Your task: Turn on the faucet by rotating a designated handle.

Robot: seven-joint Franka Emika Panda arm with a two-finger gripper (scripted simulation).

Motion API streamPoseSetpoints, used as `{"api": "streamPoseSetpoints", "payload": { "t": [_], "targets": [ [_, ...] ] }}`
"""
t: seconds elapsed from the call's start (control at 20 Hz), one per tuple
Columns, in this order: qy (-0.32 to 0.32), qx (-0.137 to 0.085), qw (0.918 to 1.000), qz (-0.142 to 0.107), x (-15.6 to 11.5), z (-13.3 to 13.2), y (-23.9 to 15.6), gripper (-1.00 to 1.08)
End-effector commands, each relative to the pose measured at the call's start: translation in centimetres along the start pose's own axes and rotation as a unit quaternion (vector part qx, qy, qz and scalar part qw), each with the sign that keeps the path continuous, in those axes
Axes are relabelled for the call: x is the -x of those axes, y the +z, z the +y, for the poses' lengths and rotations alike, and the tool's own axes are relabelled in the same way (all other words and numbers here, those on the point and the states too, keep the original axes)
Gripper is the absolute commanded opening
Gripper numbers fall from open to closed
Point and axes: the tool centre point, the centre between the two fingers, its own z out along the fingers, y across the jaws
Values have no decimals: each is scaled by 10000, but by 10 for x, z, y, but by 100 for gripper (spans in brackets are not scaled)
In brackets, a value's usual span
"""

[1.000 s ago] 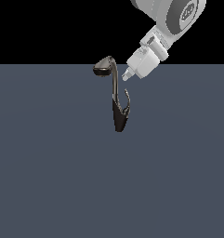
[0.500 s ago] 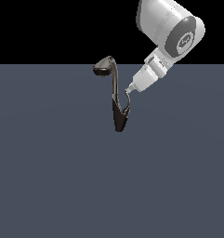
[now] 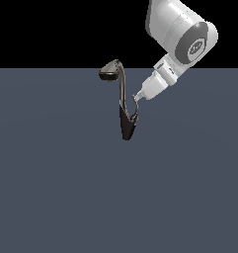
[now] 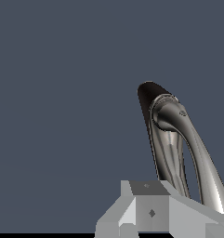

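The faucet (image 3: pixel 123 101) stands on the grey floor, with a dark tapered base, a slim curved neck and an oval spout head (image 3: pixel 109 73) pointing to the exterior view's left. The handle (image 3: pixel 136 112) is a thin silvery lever rising from the base on the exterior view's right. My gripper (image 3: pixel 137 97) comes down at a slant from the upper right. Its narrow tip is at the handle's upper end, and the fingers look shut with nothing between them. In the wrist view the faucet's base (image 4: pixel 147 100) and shiny neck (image 4: pixel 197 153) lie just beyond my gripper (image 4: pixel 150 209).
The white arm (image 3: pixel 182 34) reaches in from the upper right of the exterior view. The flat grey floor (image 3: pixel 66 188) spreads all around the faucet, with a black background above it.
The gripper has come down and slightly to the exterior view's right, from beside the upper neck to the top of the handle. The faucet looks unchanged.
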Motion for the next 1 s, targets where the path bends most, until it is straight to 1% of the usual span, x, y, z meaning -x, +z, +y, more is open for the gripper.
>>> {"api": "streamPoseSetpoints", "payload": {
  "t": [0.0, 0.7, 0.75, 0.8, 0.95],
  "targets": [
    [-3, -1, 10000, 0, 2, 5, 0, -100],
    [1, -4, 10000, -2, 14, 42, 0, -100],
    [1, -4, 10000, -2, 14, 42, 0, -100],
    [27, -53, 10000, 26, 8, 37, -1, -100],
    [22, -44, 10000, 21, 5, 46, -1, -100]
  ]
}}
